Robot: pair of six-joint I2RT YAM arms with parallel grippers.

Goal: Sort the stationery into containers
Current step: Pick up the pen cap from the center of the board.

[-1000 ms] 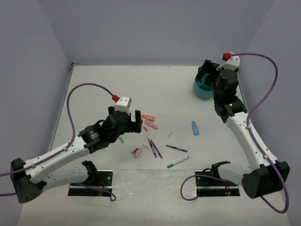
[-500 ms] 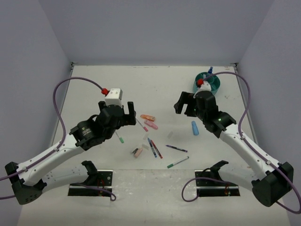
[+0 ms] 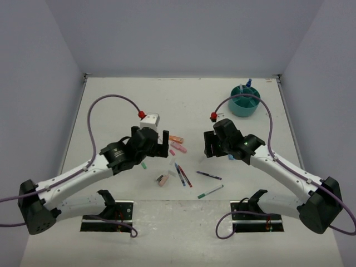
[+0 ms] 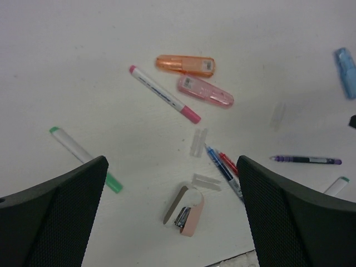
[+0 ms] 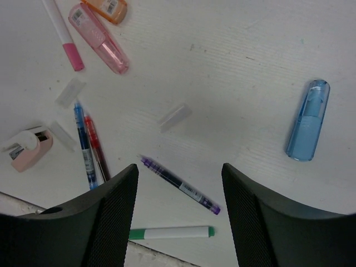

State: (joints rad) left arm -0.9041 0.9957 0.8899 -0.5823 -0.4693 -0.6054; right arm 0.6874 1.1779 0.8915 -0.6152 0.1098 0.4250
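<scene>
- The left gripper (image 4: 171,162) hangs with its fingers wide apart and nothing between them, above the white table (image 3: 111,105). The orange highlighter (image 4: 185,64), pink highlighter (image 4: 205,92) and a pink-tipped marker (image 4: 164,94) lie just ahead of it.
- The right gripper (image 5: 179,167) is likewise spread and empty, over a purple pen (image 5: 179,192). The blue pen (image 5: 83,144) and red pen (image 5: 95,147) lie side by side on one side of it, and the light-blue highlighter (image 5: 307,119) lies on the other.
- The teal organizer (image 3: 245,110) stands at the far right of the table, well apart from the loose stationery. Plain pale-violet walls (image 3: 183,33) close in three sides.
- A second ago the right gripper was over the organizer; it has since swung back to the middle of the table. The left gripper is over much the same spot as before.
- A green-tipped marker (image 4: 72,146) runs behind one finger of the left gripper. In the top view the right arm covers most of the light-blue highlighter. It cannot be made out which compartments hold the things standing in the organizer.
</scene>
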